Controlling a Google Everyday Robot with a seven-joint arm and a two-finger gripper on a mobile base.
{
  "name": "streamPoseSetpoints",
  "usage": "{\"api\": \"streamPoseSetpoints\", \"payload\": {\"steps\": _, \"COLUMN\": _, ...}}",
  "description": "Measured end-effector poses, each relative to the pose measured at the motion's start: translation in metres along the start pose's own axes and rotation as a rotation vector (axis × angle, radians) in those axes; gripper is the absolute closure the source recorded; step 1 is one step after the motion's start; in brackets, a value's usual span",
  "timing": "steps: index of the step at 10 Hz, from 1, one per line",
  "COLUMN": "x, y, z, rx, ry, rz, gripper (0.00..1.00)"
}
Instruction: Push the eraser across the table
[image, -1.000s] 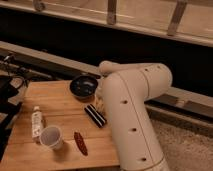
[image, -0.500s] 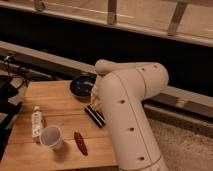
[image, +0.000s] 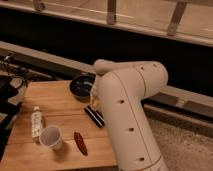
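Note:
The eraser (image: 94, 116), a small black block with a pale stripe, lies slanted on the light-brown wood table (image: 55, 105) near its right side. The white robot arm (image: 127, 110) rises over the table's right edge and reaches left. Its gripper (image: 93, 102) is mostly hidden behind the arm, just above the eraser's far end and close to the bowl. Whether it touches the eraser does not show.
A dark bowl (image: 81, 86) sits at the table's back. A small white bottle (image: 36, 121) lies at the left, a white cup (image: 51, 137) stands near the front, and a dark red oval thing (image: 80, 142) lies beside it. Black equipment (image: 7, 95) borders the left edge.
The arm's upper end has swung left, toward the bowl. The eraser appears to be in nearly the same spot.

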Motion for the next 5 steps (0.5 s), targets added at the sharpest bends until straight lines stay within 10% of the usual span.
{"api": "streamPoseSetpoints", "payload": {"steps": 5, "x": 0.008, "y": -0.067, "z": -0.023, "rx": 0.039, "ry": -0.122, "rz": 0.105, "gripper": 0.81}}
